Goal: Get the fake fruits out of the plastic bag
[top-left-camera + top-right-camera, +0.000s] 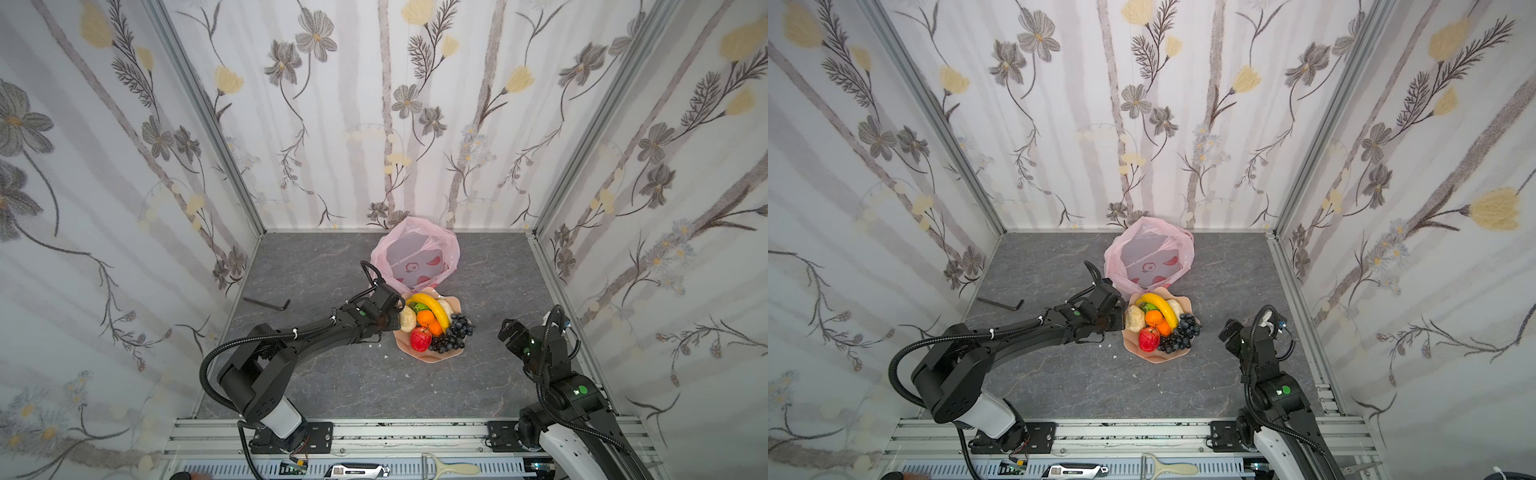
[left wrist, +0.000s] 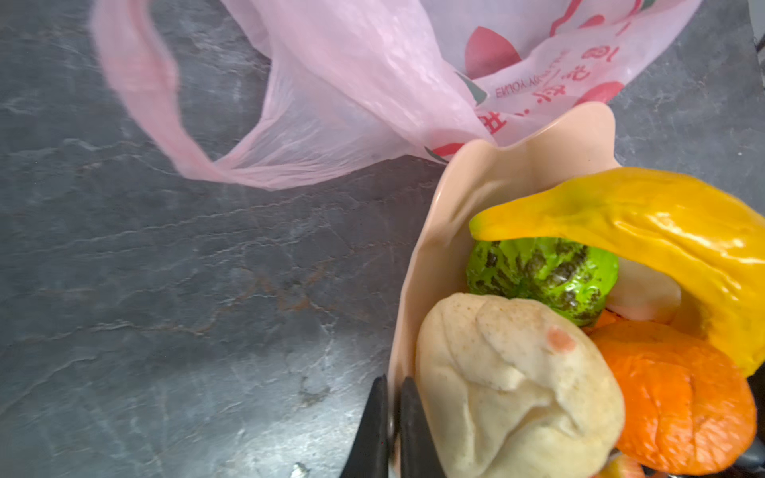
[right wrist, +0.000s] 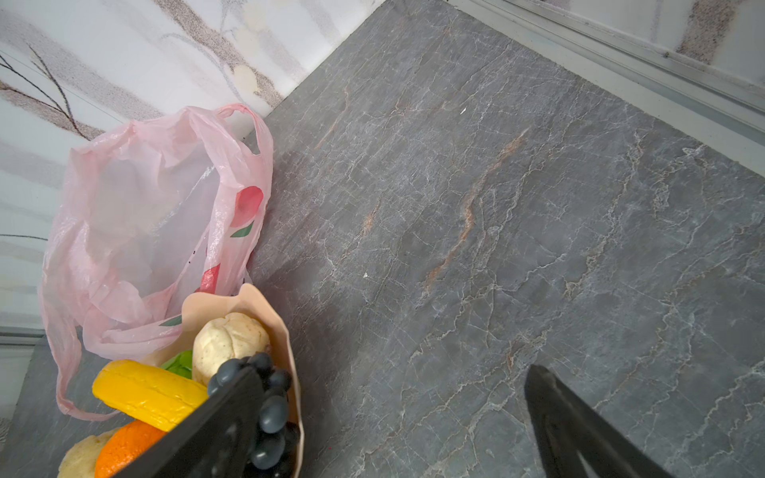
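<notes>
The fake fruits lie heaped in a peach wavy-edged dish (image 1: 432,358): yellow banana (image 1: 432,307), red apple (image 1: 420,338), oranges (image 1: 426,318), dark grapes (image 1: 455,332), green fruit (image 1: 417,307) and a beige lumpy one (image 1: 408,318). The pink plastic bag (image 1: 415,253) stands open behind the dish with no fruit showing inside. My left gripper (image 2: 393,380) is shut on the dish's rim (image 2: 538,145) beside the beige fruit (image 2: 513,385). My right gripper (image 3: 393,370) hangs open over bare table, right of the dish, holding nothing.
A black hex key (image 1: 266,303) lies on the grey slate table at the left. The bag leans near the back wall. A box cutter (image 1: 357,471) and a peeler (image 1: 449,467) rest on the front rail. White crumbs dot the table near the dish.
</notes>
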`<state>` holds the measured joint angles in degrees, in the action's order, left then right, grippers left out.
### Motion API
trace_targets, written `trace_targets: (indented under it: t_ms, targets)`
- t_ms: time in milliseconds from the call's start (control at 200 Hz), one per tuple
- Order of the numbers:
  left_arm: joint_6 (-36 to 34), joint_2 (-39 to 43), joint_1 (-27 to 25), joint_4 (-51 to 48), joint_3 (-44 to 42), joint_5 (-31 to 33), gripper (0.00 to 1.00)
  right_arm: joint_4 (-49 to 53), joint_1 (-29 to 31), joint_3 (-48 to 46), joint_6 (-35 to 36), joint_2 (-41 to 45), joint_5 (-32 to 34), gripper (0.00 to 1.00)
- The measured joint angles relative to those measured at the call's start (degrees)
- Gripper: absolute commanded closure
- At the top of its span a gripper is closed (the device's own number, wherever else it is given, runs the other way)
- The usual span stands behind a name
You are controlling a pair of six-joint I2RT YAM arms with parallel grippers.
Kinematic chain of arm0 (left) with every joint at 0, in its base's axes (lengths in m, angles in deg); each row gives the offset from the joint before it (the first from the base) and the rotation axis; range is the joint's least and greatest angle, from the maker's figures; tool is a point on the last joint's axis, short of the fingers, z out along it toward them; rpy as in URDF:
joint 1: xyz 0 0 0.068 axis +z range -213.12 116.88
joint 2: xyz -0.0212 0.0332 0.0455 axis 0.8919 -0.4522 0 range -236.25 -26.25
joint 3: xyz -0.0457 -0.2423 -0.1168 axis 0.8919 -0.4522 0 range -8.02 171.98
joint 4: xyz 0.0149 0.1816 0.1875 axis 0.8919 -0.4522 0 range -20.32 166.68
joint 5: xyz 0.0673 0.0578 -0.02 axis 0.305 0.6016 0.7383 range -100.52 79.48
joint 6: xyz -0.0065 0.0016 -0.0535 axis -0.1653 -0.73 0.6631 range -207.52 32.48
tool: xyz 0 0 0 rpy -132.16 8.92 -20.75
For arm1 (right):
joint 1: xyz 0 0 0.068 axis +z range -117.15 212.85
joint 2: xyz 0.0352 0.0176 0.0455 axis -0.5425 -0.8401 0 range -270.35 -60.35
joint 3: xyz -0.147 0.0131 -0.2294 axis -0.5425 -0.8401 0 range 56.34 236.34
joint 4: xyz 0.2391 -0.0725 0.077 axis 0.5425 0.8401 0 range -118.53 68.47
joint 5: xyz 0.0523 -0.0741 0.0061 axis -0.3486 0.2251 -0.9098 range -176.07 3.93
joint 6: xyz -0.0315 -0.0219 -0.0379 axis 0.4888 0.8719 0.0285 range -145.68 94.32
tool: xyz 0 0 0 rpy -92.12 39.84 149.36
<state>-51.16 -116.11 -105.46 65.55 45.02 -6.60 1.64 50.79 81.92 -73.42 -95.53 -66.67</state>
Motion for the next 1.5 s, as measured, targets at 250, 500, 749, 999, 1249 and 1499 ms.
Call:
trace_targets:
  t_ms: [250,500,749,999,1249,1499]
  targets:
    - [-0.85,2.27,4.31,0.61,-2.75,0.66,0.95,0.0,0.0,-0.15,0.0,-0.07,0.0,0.0]
    - [-1.9,3.19,5.07,0.61,-4.02,1.05,0.69,-0.15,0.0,-0.2,0.0,-0.33,-0.13,0.0]
    - [-1.88,7.54,5.16,0.68,-5.84,0.98,0.41,-1.4,0.0,-0.2,0.63,-1.07,-0.87,0.0]
    - [0.07,21.57,6.69,1.64,-13.27,6.19,0.0,-7.61,-0.17,1.95,7.32,-7.61,-0.87,0.0]
    - [-3.34,28.74,10.97,7.5,-17.29,28.48,0.0,-25.57,-0.5,-1.16,20.46,-15.15,8.0,0.0]
    - [-20.74,21.9,21.05,33.42,-24.35,37.68,0.0,-52.02,-4.66,-9.73,35.15,-22.97,15.89,0.0]
